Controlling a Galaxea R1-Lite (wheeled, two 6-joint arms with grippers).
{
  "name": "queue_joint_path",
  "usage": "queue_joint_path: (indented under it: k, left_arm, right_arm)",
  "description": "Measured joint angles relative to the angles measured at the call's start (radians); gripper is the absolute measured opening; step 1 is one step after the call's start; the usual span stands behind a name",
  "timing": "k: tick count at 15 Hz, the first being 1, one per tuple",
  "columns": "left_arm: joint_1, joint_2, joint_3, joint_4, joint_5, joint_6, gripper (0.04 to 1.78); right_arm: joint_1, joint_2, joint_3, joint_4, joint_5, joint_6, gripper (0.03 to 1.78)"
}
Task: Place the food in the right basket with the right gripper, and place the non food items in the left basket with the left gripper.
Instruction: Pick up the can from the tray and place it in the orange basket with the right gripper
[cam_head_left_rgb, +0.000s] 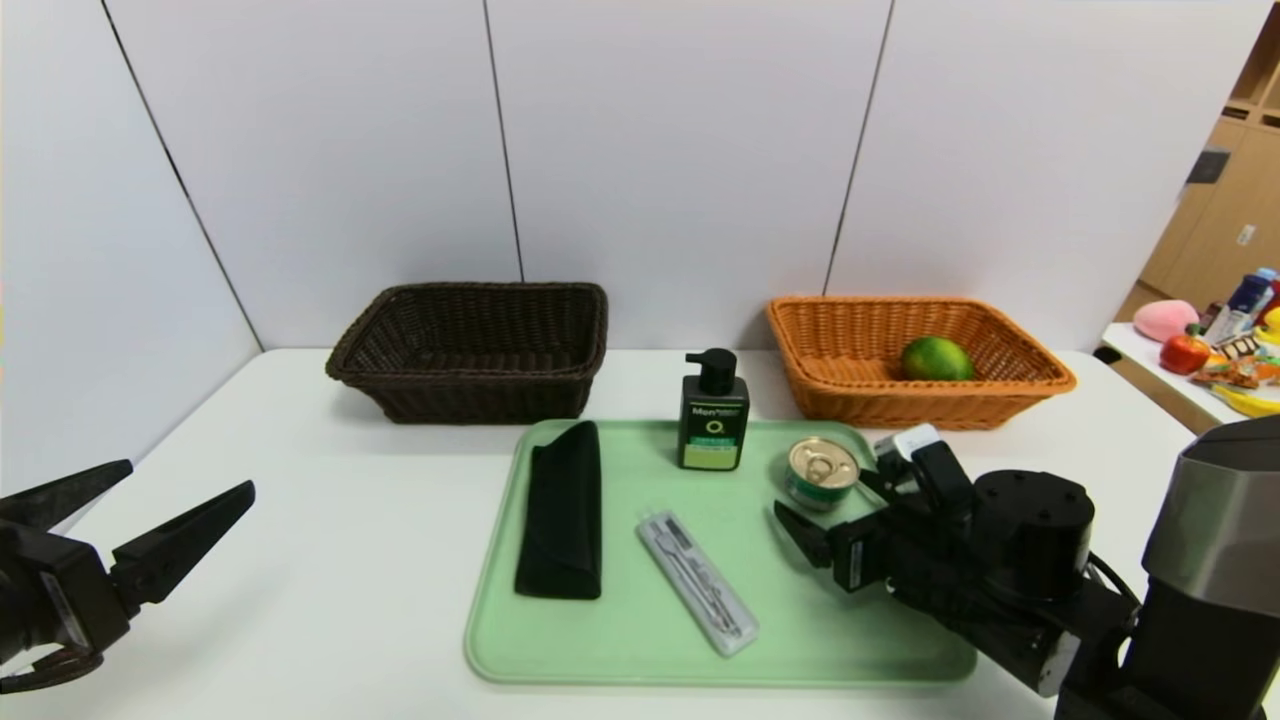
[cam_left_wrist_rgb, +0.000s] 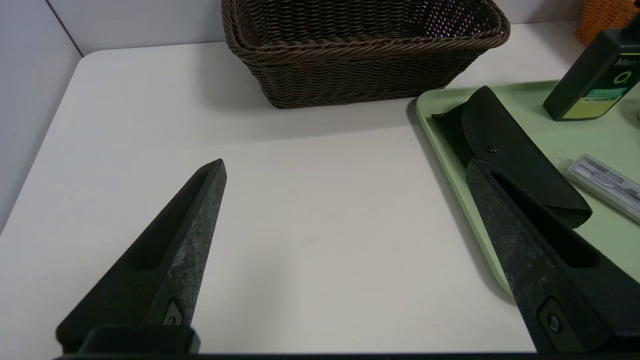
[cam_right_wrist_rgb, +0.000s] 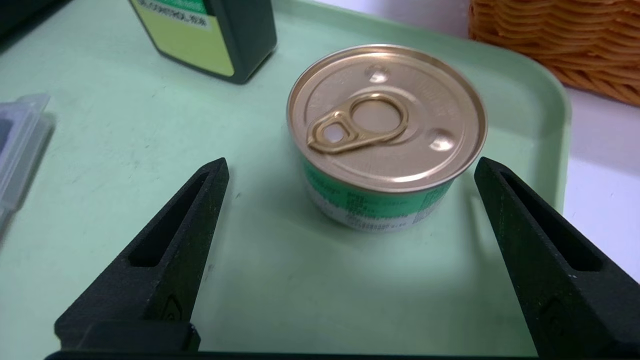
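Observation:
The lime (cam_head_left_rgb: 937, 358) lies in the orange right basket (cam_head_left_rgb: 1003, 387). The tin can (cam_head_left_rgb: 821, 472) stands on the green tray (cam_head_left_rgb: 620, 650). My right gripper (cam_head_left_rgb: 835, 500) is open and empty, low over the tray, its tips level with the can's (cam_right_wrist_rgb: 387, 135) near side without touching it. The pump bottle (cam_head_left_rgb: 713, 420), black pouch (cam_head_left_rgb: 562, 510) and cutlery case (cam_head_left_rgb: 698, 583) are on the tray. My left gripper (cam_head_left_rgb: 188, 477) is open and empty over the table at the near left. The dark brown left basket (cam_head_left_rgb: 470, 395) holds nothing that I can see.
Both baskets stand against the white back wall, behind the tray. The white table (cam_head_left_rgb: 350, 560) shows between the left gripper and the tray. A side table (cam_head_left_rgb: 1150, 345) with toys and packets stands at the far right.

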Motion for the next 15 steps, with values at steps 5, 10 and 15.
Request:
queue_joint_path:
  k: [5, 10, 15]
  left_arm:
    - [0.0, -0.004, 0.0, 0.0, 0.0, 0.001, 1.69]
    - [0.0, -0.003, -0.001, 0.0, -0.002, 0.003, 1.69]
    - [0.0, -0.002, -0.001, 0.001, -0.004, 0.002, 1.69]
  right_arm:
    - [-0.02, 0.058, -0.07, 0.001, 0.0, 0.002, 1.69]
    - [-0.022, 0.075, -0.08, 0.003, 0.0, 0.023, 1.1]
    - [-0.015, 0.063, -0.067, 0.004, 0.003, 0.021, 0.98]
